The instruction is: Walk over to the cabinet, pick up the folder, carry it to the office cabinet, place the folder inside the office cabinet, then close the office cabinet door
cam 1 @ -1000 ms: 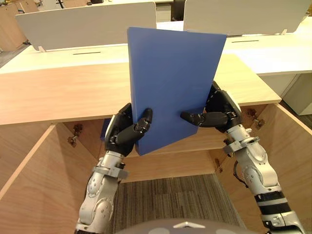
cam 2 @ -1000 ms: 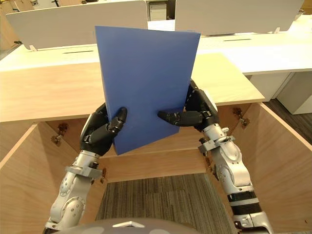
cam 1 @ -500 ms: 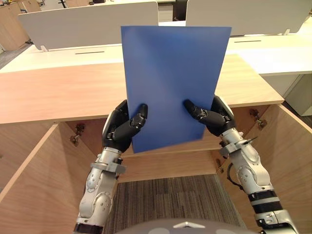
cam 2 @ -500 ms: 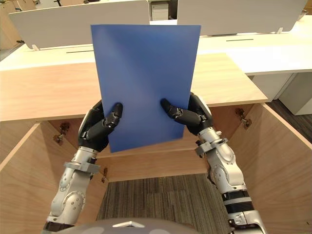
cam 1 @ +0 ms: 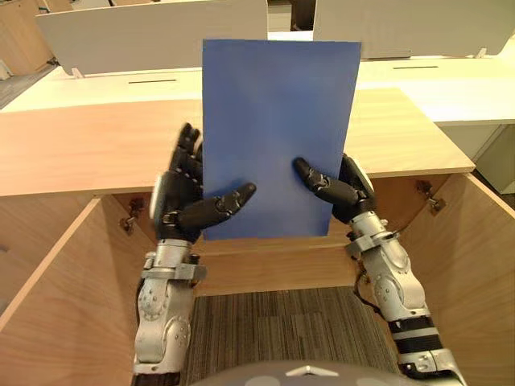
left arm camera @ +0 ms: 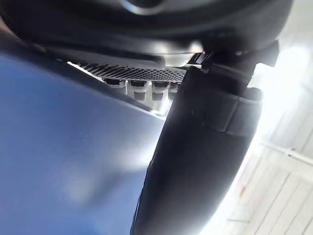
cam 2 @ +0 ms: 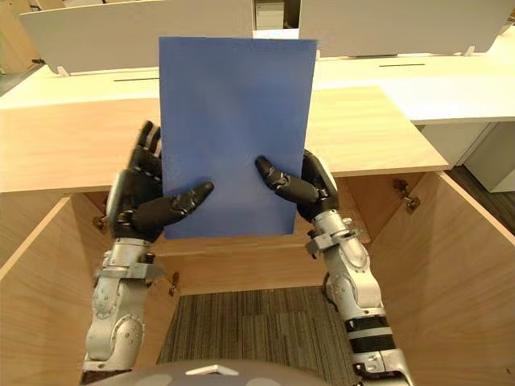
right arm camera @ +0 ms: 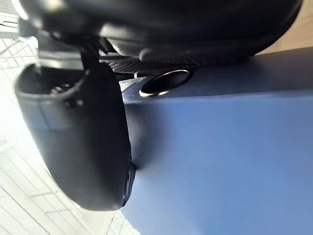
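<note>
The blue folder point(cam 1: 278, 121) stands upright and square in front of the office cabinet point(cam 1: 88, 145), its lower edge just above the cabinet's opening. A second ago it leaned to one side, so it has been straightened.

The left hand point(cam 1: 175, 207) is letting go. Its fingers point(cam 1: 190, 153), which were wrapped round the edge, now stand straight beside the folder's left edge. Only the thumb lies across the front, no longer pinning the folder against the palm. The right hand point(cam 1: 349, 191) is clamped on the folder's right edge, thumb on the front and fingers behind.

Both cabinet doors point(cam 1: 56, 305) hang wide open, and the carpet point(cam 1: 282, 326) shows between them.

I'd judge that the carrying is over and the placing about to begin. The folder still has to go down and inside, and only the right hand still holds it.
</note>
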Tool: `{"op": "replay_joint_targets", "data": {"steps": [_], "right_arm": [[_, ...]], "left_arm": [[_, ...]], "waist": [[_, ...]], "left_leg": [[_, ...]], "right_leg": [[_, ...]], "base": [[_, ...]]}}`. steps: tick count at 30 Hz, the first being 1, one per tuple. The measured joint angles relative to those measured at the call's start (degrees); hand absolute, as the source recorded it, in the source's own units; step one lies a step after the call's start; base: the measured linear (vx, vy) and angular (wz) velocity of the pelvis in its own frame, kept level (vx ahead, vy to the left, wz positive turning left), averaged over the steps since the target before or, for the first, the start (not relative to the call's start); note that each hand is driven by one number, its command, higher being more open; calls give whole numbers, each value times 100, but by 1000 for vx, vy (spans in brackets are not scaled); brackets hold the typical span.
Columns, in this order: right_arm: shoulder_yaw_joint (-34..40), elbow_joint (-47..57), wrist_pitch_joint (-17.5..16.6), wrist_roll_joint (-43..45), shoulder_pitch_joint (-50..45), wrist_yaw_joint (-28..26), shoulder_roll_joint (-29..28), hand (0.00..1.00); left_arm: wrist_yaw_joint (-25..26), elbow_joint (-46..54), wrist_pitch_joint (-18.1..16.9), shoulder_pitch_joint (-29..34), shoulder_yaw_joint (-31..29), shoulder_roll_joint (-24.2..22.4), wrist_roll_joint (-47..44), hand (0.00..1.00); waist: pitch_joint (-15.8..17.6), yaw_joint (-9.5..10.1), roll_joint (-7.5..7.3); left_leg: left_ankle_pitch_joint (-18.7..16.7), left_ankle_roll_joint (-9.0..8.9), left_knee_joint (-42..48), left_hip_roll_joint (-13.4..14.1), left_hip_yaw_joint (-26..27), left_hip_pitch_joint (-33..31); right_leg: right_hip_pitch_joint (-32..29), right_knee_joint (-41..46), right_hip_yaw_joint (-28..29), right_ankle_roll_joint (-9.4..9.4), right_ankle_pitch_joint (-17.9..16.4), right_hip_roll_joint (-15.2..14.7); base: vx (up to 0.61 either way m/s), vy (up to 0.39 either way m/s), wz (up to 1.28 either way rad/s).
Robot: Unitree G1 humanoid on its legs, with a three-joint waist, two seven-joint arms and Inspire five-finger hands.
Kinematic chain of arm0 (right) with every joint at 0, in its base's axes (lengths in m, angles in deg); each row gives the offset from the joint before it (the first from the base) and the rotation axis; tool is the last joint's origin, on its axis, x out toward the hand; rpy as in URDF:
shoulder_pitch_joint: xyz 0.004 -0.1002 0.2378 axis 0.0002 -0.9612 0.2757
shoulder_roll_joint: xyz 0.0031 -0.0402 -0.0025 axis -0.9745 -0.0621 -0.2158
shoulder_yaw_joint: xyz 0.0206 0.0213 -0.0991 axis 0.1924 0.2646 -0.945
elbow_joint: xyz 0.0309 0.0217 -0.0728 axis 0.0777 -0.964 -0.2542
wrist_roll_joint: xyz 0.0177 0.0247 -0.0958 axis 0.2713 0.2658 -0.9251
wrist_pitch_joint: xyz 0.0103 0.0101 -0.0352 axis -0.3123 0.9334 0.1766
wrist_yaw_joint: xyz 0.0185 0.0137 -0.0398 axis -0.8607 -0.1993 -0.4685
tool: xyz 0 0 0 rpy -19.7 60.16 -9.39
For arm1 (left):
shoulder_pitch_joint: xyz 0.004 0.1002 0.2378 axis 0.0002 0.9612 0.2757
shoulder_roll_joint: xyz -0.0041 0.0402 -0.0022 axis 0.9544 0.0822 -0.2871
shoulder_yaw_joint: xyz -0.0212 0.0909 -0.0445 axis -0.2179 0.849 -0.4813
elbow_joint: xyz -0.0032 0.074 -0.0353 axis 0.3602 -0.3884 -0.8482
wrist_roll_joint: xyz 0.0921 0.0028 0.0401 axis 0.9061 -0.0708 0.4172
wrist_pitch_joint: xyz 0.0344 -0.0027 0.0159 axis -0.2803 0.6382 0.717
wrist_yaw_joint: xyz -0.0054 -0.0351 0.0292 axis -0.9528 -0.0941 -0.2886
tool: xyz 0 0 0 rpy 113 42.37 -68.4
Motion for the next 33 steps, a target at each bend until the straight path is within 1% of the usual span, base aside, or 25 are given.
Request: {"op": "replay_joint_targets", "data": {"steps": [2, 4, 6, 8, 10, 12, 14, 16, 17, 18, 19, 24, 28, 32, 33], "right_arm": [[5, 156, -1, -13, -43, 47, -67, 0], [96, 381, -14, -14, -139, 83, -250, 0], [209, 515, -22, -14, -215, 140, -417, 0], [385, 672, -75, -14, -294, 214, -566, 0], [507, 809, -162, -18, -389, 321, -645, 0], [620, 924, -200, -120, -434, 402, -725, 0], [691, 994, -262, -307, -438, 494, -790, 0], [709, 1082, -281, -467, -492, 561, -812, 0], [699, 1186, -284, -626, -608, 595, -813, 0], [698, 1191, -284, -642, -614, 598, -813, 0], [690, 1230, -284, -769, -683, 628, -807, 0], [656, 1267, -284, -1325, -927, 784, -768, 0], [581, 1272, -284, -1650, -1000, 830, -708, 0], [119, 1270, -286, -2104, -1126, 929, -414, 0], [-80, 1256, -286, -2214, -1161, 924, -302, 0]], "left_arm": [[179, 178, -149, 45, -126, -130, 134, 100], [474, 289, -322, 70, -520, -354, 377, 100], [789, 287, -388, 186, -860, -475, 551, 100], [1006, 285, -394, 455, -1150, -492, 614, 100], [1147, 254, -394, 688, -1306, -559, 628, 100], [1284, 129, -394, 918, -1439, -593, 721, 100], [1349, -120, -380, 999, -1537, -652, 850, 100], [1387, -438, -363, 1104, -1556, -680, 943, 100], [1408, -789, -257, 1173, -1558, -688, 943, 100], [1409, -808, -250, 1176, -1558, -688, 943, 100], [1411, -1041, -154, 1207, -1559, -688, 943, 100], [1399, -2161, 111, 1329, -1560, -702, 1175, 100], [1388, -2897, 186, 1330, -1574, -701, 1398, 100], [1393, -4139, 269, 1198, -1586, -660, 1669, 100], [1383, -4580, 342, 1140, -1589, -642, 1744, 100]], "waist": [[-3, 5, -3], [-3, 22, -3], [-4, 36, -5], [-15, 54, -22], [-27, 115, -44], [-35, 120, -57], [-38, 120, -62], [-42, 121, -67], [-43, 123, -70], [-43, 123, -70], [-45, 123, -73], [-56, 119, -98], [-51, 120, -113], [-51, 118, -113], [-48, 118, -117]], "left_leg": [[4, 6, 2, -8, -51, -23], [18, 16, -3, -19, -142, -42], [18, 16, -5, -19, -192, -24], [20, 16, -12, -24, -248, -30], [24, 14, -23, -30, -258, -36], [56, 12, -64, -40, -290, -39], [119, 11, -155, -50, -327, -37], [155, -2, -206, -50, -340, -33], [162, -9, -218, -43, -350, -35], [162, -9, -218, -43, -350, -36], [163, -11, -219, -38, -352, -37], [164, -12, -226, -40, -352, -54], [162, -14, -232, -41, -352, -63], [161, -16, -251, -40, -342, -72], [161, -16, -259, -38, -335, -72]], "right_leg": [[2, 0, -31, 0, 0, -9], [24, 0, -120, 2, -2, -21], [75, -9, -152, 5, -4, -21], [96, -18, -171, 6, -5, -24], [98, -41, -182, 8, -7, -30], [108, -64, -233, 10, -9, -37], [99, -84, -266, 11, -9, -40], [99, -114, -280, 12, -9, -36], [101, -131, -291, 14, -11, -28], [101, -131, -291, 14, -11, -28], [101, -135, -292, 20, -15, -23], [90, -163, -293, 29, -22, -23], [67, -173, -293, 32, -24, -24], [53, -197, -288, 32, -24, -21], [46, -202, -283, 32, -24, -18]], "base": [[4, -7, 15], [-1, -11, 20], [-1, -11, 16], [-3, -10, 14], [-2, -7, 5], [-8, -14, 9], [-21, -16, 10], [-26, -18, 4], [0, 0, 0], [0, 0, 0], [0, 0, 0], [0, 0, 0], [0, 0, 0], [0, 0, 0], [-9, -3, -5]]}}
